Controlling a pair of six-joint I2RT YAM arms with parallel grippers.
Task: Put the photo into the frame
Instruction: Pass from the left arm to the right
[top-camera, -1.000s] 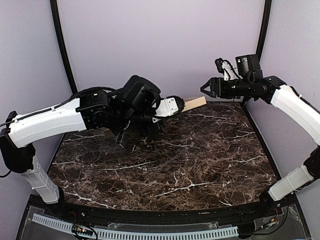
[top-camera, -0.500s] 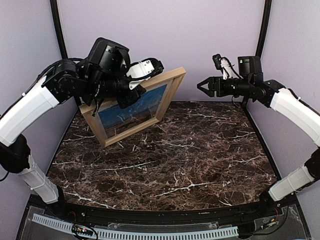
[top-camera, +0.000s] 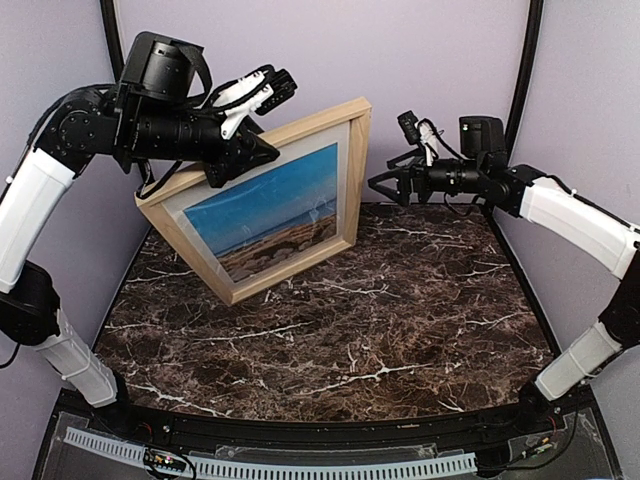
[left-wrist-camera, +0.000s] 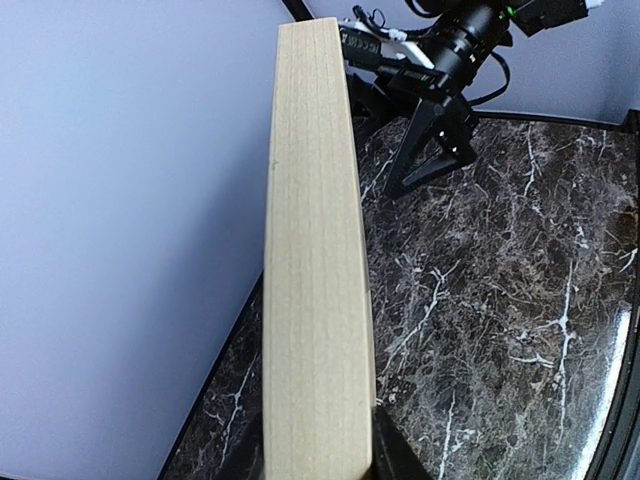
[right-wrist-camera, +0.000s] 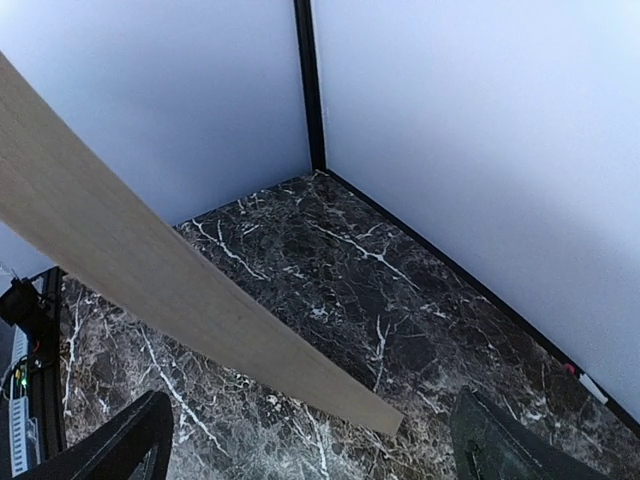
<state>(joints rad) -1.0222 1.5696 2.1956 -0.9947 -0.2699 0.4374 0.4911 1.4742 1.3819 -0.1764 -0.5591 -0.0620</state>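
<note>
Thin rectangular frame (top-camera: 357, 165) of pale grained wood is being held tilted above the veined dark marble table (top-camera: 400, 320), top rail clamped by the left gripper (top-camera: 238, 160). The glossy beach photo (top-camera: 272, 212) is sitting inside. The right gripper (top-camera: 383, 177) is being held wide open beside the right rail, apart.

Obstacle: the frame (top-camera: 358, 170), tilted, just off my right gripper (top-camera: 380, 172); open room right of it, above table (top-camera: 400, 340).

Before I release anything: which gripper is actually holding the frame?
The left gripper, clamped on the top rail of the frame and holding it tilted. The right gripper stands open beside the frame's right edge, gripping nothing.
</note>
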